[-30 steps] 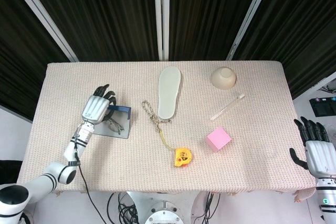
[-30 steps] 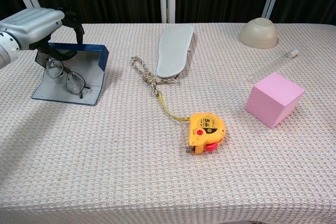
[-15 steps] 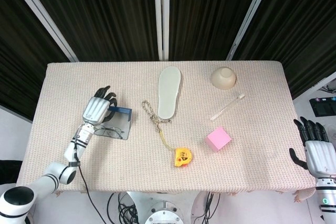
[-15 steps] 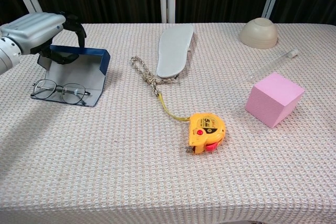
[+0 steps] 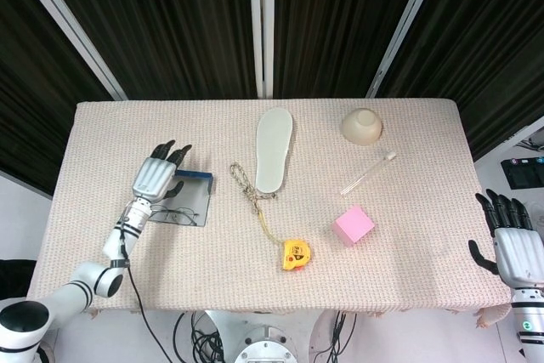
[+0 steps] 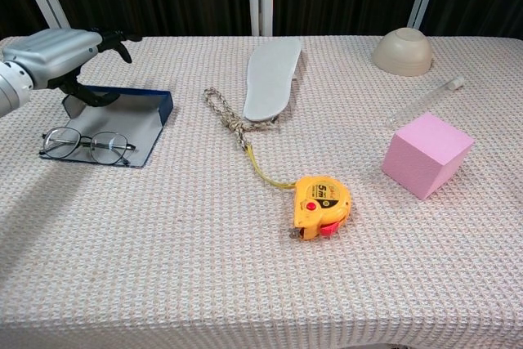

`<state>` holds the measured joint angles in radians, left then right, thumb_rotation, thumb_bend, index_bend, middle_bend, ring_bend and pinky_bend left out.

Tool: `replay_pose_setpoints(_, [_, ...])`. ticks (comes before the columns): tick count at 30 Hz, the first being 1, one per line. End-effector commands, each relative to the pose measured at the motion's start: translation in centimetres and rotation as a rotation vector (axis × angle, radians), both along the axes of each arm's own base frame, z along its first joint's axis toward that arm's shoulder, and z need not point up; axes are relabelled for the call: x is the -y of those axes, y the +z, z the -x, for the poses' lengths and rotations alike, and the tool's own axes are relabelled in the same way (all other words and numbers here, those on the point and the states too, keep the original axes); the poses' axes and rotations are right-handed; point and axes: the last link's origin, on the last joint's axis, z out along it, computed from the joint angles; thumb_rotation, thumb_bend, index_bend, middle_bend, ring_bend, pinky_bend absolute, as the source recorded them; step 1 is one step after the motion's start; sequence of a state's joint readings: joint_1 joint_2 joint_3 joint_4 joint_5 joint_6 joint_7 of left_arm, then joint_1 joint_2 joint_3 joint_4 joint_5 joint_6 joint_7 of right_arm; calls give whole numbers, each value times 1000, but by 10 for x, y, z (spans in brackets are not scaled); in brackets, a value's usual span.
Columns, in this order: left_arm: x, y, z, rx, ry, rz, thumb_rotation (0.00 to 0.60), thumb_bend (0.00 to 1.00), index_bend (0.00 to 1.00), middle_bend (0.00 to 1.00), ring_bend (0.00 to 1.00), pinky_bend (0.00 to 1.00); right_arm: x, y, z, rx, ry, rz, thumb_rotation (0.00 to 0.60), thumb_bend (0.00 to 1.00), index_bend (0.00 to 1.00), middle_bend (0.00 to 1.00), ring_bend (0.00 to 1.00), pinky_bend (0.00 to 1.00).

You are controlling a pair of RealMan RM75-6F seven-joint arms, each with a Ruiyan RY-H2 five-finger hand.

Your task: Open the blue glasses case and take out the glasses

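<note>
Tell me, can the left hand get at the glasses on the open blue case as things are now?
Probably yes. The left hand hovers open just behind the glasses, which lie uncovered on the flat front of the blue case.

The light is bright and even, and seems to come from above. The table [image 5: 408, 252] looks pale and clear. Shadows are soft and small, close under each thing. Far behind, the curtains [image 5: 170, 23] stay very dark. Both pictures are sharp, with no glare or blur.
</note>
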<state>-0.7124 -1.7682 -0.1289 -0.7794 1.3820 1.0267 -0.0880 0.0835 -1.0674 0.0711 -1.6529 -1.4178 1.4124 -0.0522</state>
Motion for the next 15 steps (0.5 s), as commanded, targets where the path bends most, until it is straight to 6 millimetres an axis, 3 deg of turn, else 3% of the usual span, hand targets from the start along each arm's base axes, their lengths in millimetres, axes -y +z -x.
replay_pose_setpoints(1, [0, 3, 1, 13, 13, -6, 600, 330, 58, 187, 4, 127, 0, 0, 0, -1, -1, -1, 600, 330, 0, 0, 0, 0])
replay_pose_setpoints(6, [5, 14, 2, 47, 44, 11, 600, 328, 110, 150, 0, 127, 0, 0, 0, -2, -1, -3, 600, 329, 0, 0, 0, 0])
replay_pose_setpoints(15, [46, 52, 4, -20, 130, 175, 600, 331, 188, 132, 0, 134, -1, 4, -1, 3, 0, 15, 600, 329, 0, 0, 0, 0])
